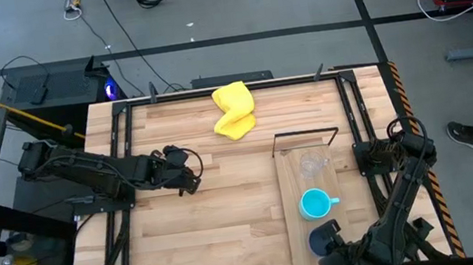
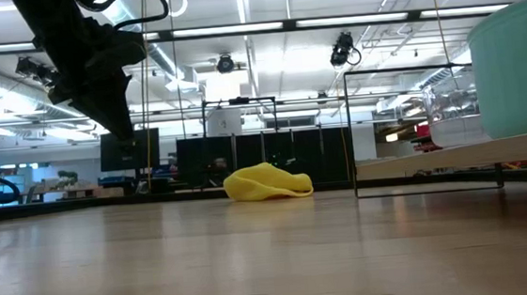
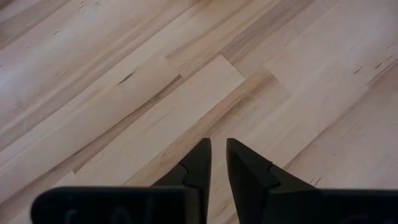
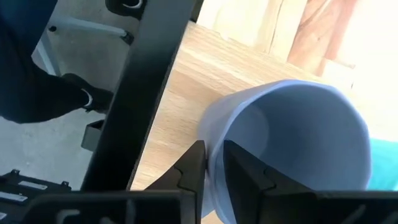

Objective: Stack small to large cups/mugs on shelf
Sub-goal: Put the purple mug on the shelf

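The light-wood shelf board (image 1: pixel 296 225) lies at the table's right, its black wire frame (image 1: pixel 305 133) at the far end. On it stand a clear glass (image 1: pixel 312 164) and a cyan mug (image 1: pixel 315 203), and at its near end is a grey-blue mug (image 1: pixel 322 237). My right gripper (image 4: pixel 214 152) is part open around the grey-blue mug's rim. My left gripper (image 1: pixel 189 173) hovers shut and empty above the table's middle left, and it also shows in the left wrist view (image 3: pixel 216 146). My right gripper straddles the grey-blue mug's rim wall (image 4: pixel 214 134), one finger inside the mug and one outside. The fingers come from above, slanting from the table's near side. Whether the mug's base is on the board or lifted, I cannot tell.
A crumpled yellow cloth (image 1: pixel 234 110) lies at the table's far middle, also in the low view (image 2: pixel 266 183). A black frame bar (image 4: pixel 143 81) runs close beside the grey-blue mug. Bare plank tabletop (image 3: pixel 186 74) lies under my left gripper.
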